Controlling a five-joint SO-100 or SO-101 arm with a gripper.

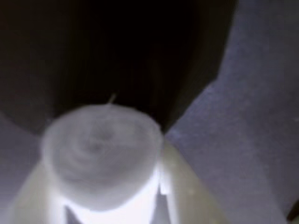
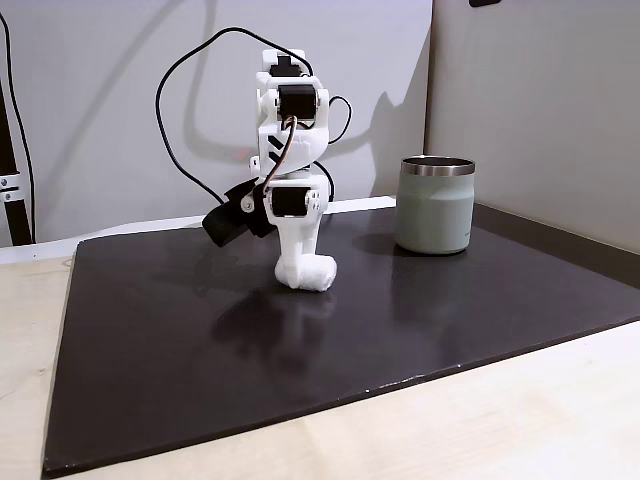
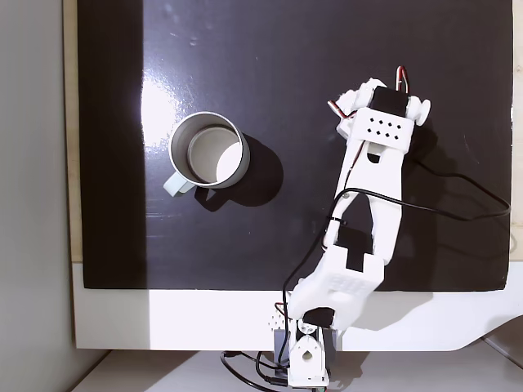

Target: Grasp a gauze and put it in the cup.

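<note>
Gripper (image 2: 308, 274) clamped on the gauze (image 1: 100, 151) low over mid-mat (image 2: 180, 340), well inside its edges, with bare dark surface open toward the cup (image 2: 434, 205).

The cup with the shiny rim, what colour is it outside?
Sage green, best seen in a fixed view: the squat steel-rimmed cup.

bare dark mat (image 2: 180, 330) lies open between hand (image 2: 305, 275) and cup (image 2: 434, 205).

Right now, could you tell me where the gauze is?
In a fixed view the gauze sits on the black mat, under the gripper, left of the cup.
</note>
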